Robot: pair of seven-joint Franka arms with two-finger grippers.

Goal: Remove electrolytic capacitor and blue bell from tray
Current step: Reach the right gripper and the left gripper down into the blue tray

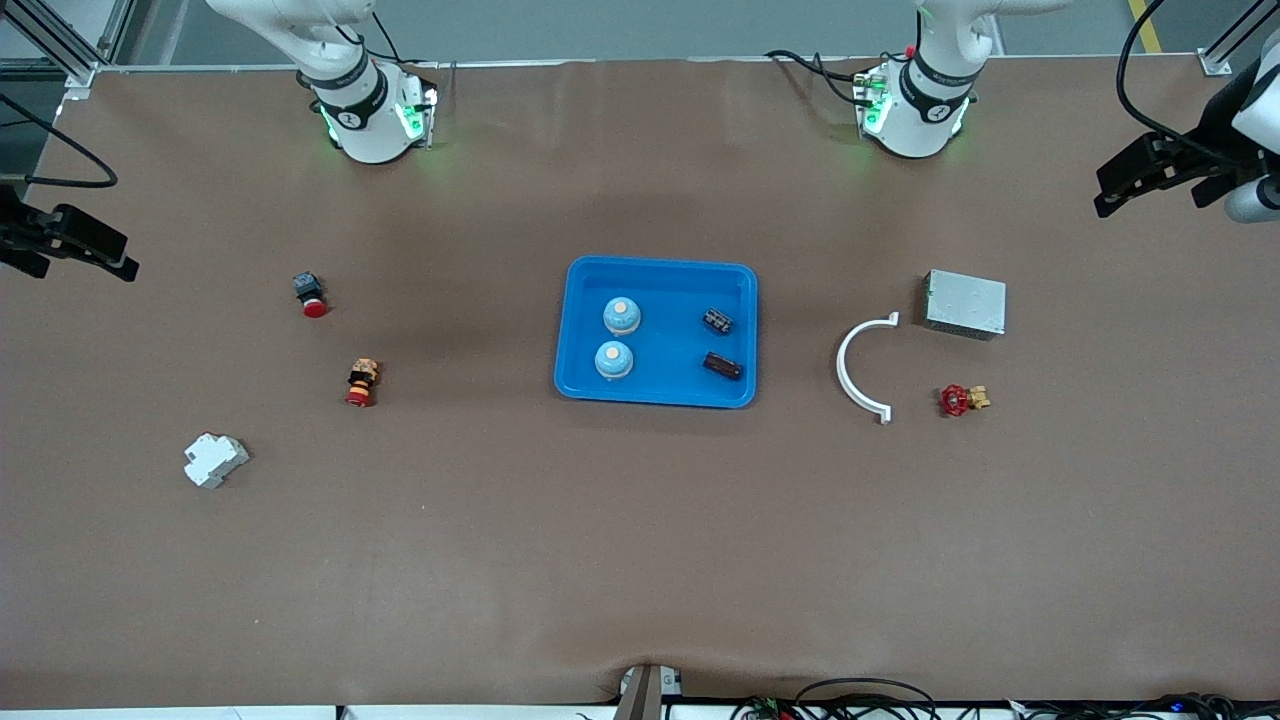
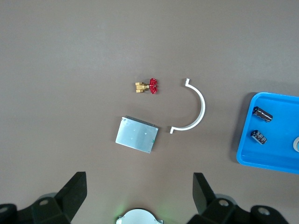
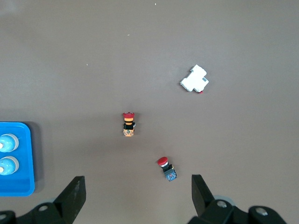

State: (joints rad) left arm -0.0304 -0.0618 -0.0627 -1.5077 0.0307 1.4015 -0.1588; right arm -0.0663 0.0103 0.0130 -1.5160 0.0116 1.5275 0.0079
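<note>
Across the front view, a brown mat (image 1: 640, 560) covers the table, with metal framing at the upper corners and cables along the lower edge. A blue tray (image 1: 660, 272) sits at centre: two bells (image 1: 621, 315) on its nine o'clock side, two capacitors (image 1: 717, 321) at three o'clock. No writing is readable. The left gripper (image 1: 1150, 175) waits over its end of the table, the right gripper (image 1: 70, 245) over the other end, both with jaws spread and empty.

From the left wrist view, fingers (image 2: 72, 193) stand apart above a grey box (image 2: 137, 134), white arc (image 2: 194, 109) and red valve (image 2: 147, 86).

From the right wrist view, fingers (image 3: 74, 193) stand apart above two red push buttons (image 3: 129, 123) and a white block (image 3: 195, 79).
</note>
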